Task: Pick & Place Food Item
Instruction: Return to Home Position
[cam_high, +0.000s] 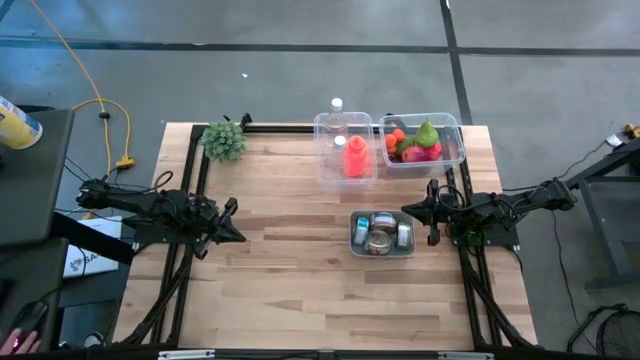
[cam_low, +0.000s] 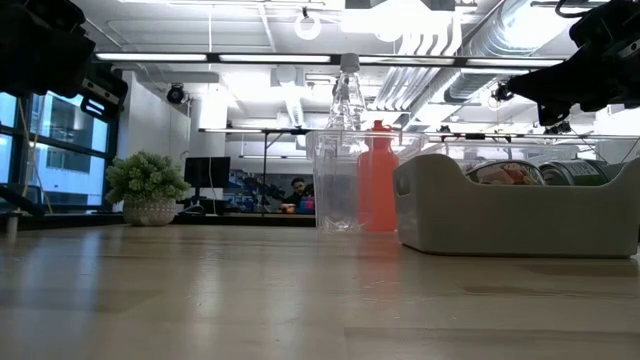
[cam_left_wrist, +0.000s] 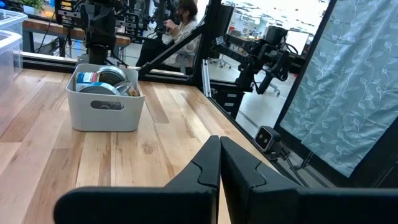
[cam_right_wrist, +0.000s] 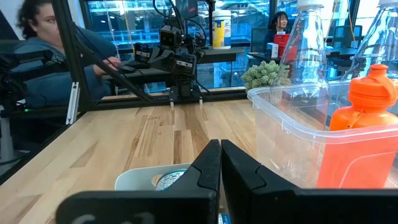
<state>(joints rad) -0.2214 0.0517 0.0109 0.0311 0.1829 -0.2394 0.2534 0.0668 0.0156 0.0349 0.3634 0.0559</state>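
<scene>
The left gripper (cam_left_wrist: 220, 146) hangs over the left side of the table, its two fingers pressed together. The cans (cam_high: 380, 233) lie in the gray bin (cam_high: 381, 254), well apart from it. The right gripper (cam_right_wrist: 220, 149) is just beside the bin, fingers pressed together too

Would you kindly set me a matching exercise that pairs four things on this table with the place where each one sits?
Things:
1. orange bottle
2. pear
3. cans
4. plant

Places:
A. in the gray bin
B. on the bare table, at a corner
C. in the left clear bin
D. in the right clear bin

Pairs: 1-C, 2-D, 3-A, 4-B.
</scene>
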